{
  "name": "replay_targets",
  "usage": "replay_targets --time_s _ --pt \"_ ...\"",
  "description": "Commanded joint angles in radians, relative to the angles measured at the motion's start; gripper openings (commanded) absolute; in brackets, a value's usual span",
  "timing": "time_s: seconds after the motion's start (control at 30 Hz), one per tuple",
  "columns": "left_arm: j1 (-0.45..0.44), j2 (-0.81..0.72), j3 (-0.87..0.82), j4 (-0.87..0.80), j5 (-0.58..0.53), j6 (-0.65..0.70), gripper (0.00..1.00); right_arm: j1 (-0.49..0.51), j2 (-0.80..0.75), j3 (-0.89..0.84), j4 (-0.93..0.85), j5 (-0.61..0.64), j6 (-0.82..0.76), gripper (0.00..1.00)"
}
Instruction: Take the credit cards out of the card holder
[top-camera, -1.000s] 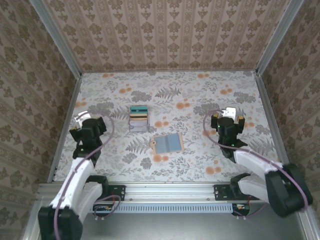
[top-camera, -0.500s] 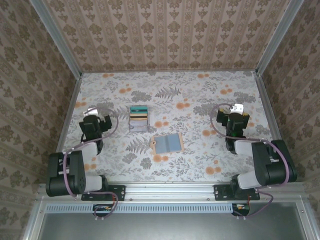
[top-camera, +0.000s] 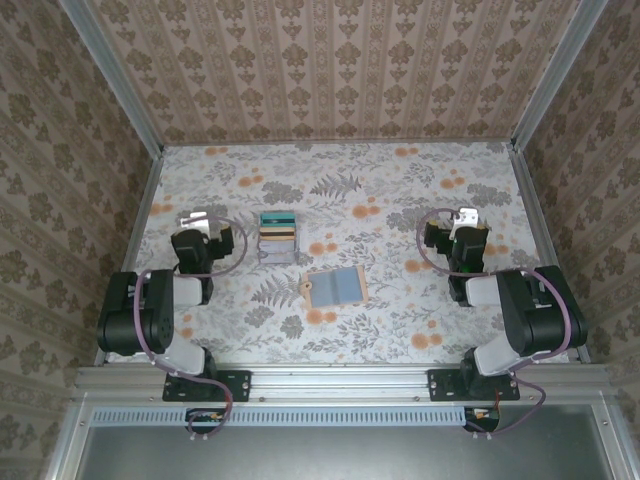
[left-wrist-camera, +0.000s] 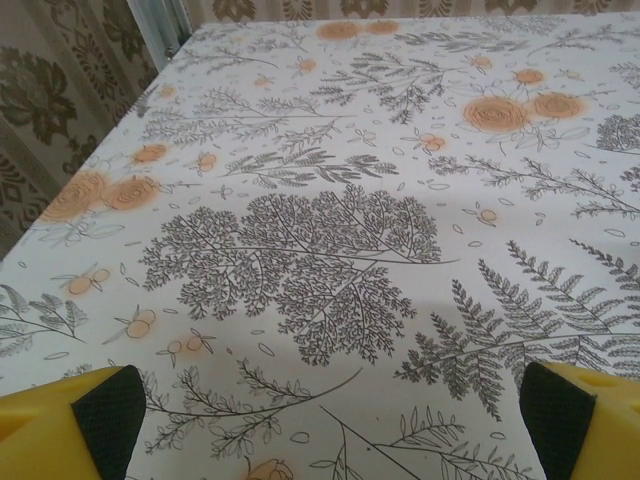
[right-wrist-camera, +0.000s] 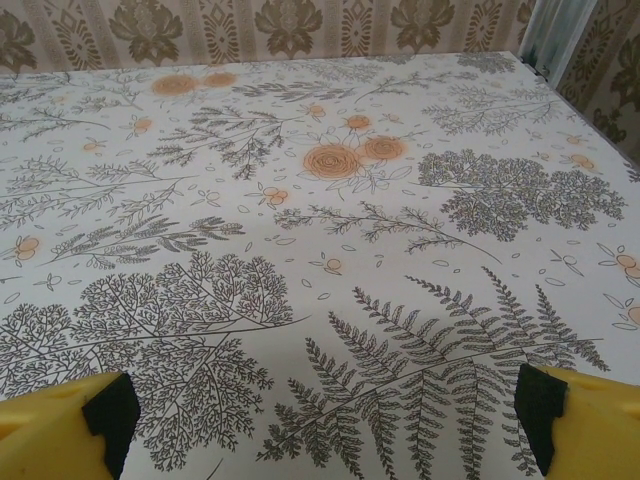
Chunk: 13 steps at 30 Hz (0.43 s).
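Card holder (top-camera: 335, 287) and credit cards (top-camera: 278, 234) lie on the floral table (top-camera: 400, 190); left gripper (top-camera: 200, 232) and right gripper (top-camera: 458, 232) sit either side, fingers spread wide; the card holder lies left of mid-table; the credit cards lie overlapped in its slots.

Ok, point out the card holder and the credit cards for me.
card holder (top-camera: 338, 287), top external view, middle of its grey part below the cards.
credit cards (top-camera: 279, 236), top external view, yellow card at mid-stack.
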Motion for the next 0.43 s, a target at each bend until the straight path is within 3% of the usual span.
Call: replay_targets --time_s 0.0,0.4 --pt "-0.023 0.002 0.023 0.020 -0.034 0.040 1.00 0.004 0.003 0.024 0.017 0.002 0.013 1.00" --pt "-0.028 0.002 0.023 0.020 -0.035 0.047 1.00 0.003 0.003 0.023 0.017 -0.011 0.010 1.00"
